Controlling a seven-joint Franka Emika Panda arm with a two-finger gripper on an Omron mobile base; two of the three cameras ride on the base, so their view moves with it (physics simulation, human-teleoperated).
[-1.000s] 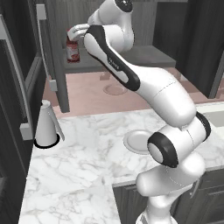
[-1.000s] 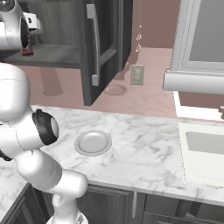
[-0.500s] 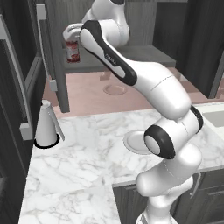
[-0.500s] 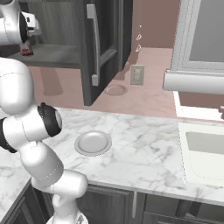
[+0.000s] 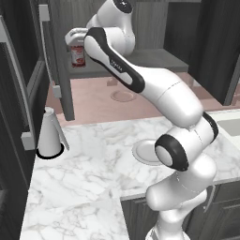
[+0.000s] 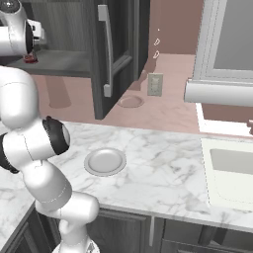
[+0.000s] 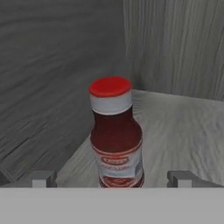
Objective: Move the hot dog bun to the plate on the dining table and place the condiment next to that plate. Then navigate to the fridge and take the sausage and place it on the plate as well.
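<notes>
I have the gripper (image 7: 112, 178) reaching into the open wall cabinet (image 5: 154, 58), its 2 fingertips (image 7: 43, 178) spread wide with nothing between them yet. The condiment bottle (image 7: 115, 140) stands upright on the cabinet shelf near the back corner, red cap on top, centred between the fingers but not touched. Down on the marble counter (image 6: 163, 168) I see a grey plate (image 6: 104, 161) and a white conical jug (image 5: 49, 133).

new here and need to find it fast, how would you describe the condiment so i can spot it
Look in the open dark wood cabinet above the marble counter. On its shelf, near the left corner, stands the condiment bottle: dark red sauce, red cap, white label.
</notes>
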